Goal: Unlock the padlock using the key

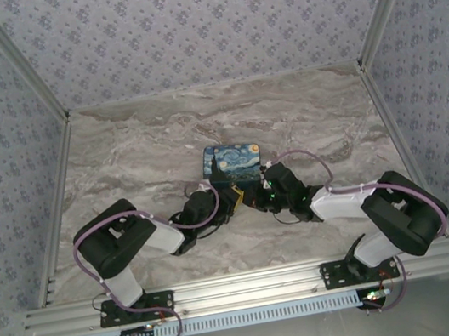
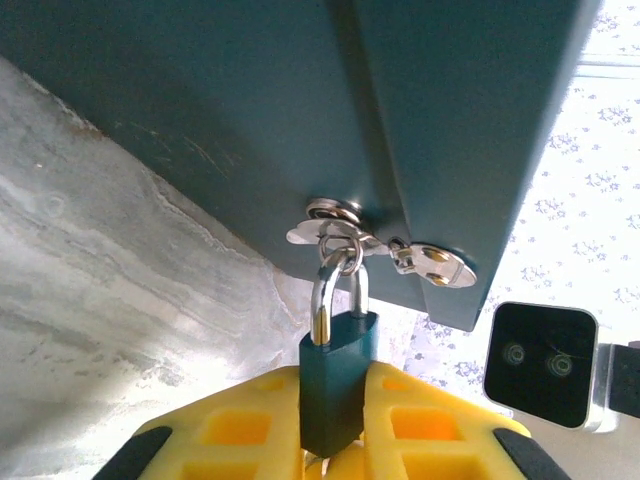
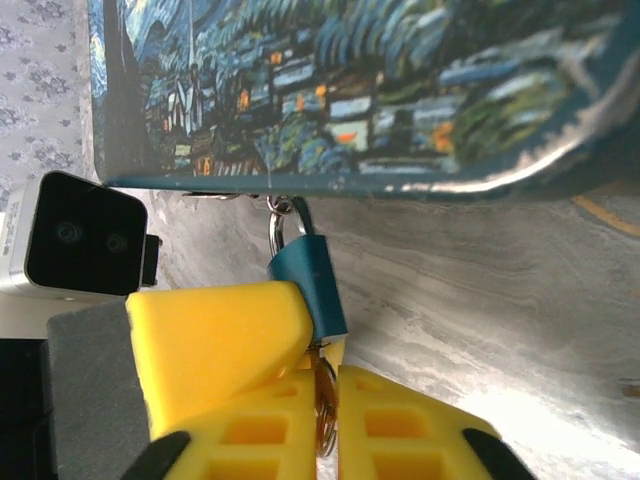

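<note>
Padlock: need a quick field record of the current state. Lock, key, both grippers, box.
padlock: teal body, hanging from the box front
shackle: closed, looped through the hasp ring
box: swirl-painted tin, resting on the table
left gripper: shut on the padlock body
right gripper: opening around the key, right under the padlock
key seating: at the padlock's underside; cannot tell if it is in the keyway
status: not yet unlocked

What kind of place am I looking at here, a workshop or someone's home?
Probably a small enclosed robot test booth, not a home: left arm and right arm bolted to an aluminium rail, a marble-patterned table, flower-patterned wall panels on three sides.
</note>
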### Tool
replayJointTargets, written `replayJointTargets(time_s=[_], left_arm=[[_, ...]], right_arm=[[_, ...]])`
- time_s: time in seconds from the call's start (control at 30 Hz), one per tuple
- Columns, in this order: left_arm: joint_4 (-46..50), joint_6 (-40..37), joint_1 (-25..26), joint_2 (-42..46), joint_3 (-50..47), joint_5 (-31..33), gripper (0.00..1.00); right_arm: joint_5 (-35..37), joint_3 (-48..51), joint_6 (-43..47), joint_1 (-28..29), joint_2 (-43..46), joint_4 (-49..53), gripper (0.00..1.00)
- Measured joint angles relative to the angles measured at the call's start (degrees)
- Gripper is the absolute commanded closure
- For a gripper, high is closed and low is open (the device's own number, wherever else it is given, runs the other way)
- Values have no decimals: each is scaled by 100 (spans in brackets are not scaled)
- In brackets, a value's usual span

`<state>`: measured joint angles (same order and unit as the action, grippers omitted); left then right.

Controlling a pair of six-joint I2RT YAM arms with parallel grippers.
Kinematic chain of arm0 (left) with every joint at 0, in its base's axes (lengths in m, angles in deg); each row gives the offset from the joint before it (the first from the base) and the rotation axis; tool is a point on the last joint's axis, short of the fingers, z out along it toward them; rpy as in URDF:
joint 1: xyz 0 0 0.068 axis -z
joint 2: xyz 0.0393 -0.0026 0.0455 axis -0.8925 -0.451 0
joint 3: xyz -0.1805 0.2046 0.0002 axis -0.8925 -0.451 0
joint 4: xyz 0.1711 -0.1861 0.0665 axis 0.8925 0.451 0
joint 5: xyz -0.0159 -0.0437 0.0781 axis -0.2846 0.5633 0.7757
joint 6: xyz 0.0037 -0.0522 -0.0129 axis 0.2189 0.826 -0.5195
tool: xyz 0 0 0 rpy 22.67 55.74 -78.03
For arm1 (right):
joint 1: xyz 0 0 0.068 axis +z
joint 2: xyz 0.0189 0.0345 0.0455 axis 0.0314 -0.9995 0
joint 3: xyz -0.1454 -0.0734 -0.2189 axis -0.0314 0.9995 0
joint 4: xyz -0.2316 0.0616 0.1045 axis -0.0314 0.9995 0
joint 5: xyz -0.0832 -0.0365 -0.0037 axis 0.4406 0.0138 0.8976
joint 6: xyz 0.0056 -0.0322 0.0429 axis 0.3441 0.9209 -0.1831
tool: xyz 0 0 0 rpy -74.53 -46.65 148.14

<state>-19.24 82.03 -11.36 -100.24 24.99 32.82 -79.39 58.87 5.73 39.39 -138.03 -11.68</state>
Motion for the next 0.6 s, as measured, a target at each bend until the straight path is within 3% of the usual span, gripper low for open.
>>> replayJointTargets(time_s=[0.33,0.47,0.6], left_arm=[[197,-57,4,90,0,85,93],[310,-61,4,166,2,109,93],[444,-76,4,247,11,120,93]], right_arm=[[236,297,678,-245,866,385,48],[544,323,1563,-278,1416,914,42],[1314,313,2839,157,1971,1510,39]])
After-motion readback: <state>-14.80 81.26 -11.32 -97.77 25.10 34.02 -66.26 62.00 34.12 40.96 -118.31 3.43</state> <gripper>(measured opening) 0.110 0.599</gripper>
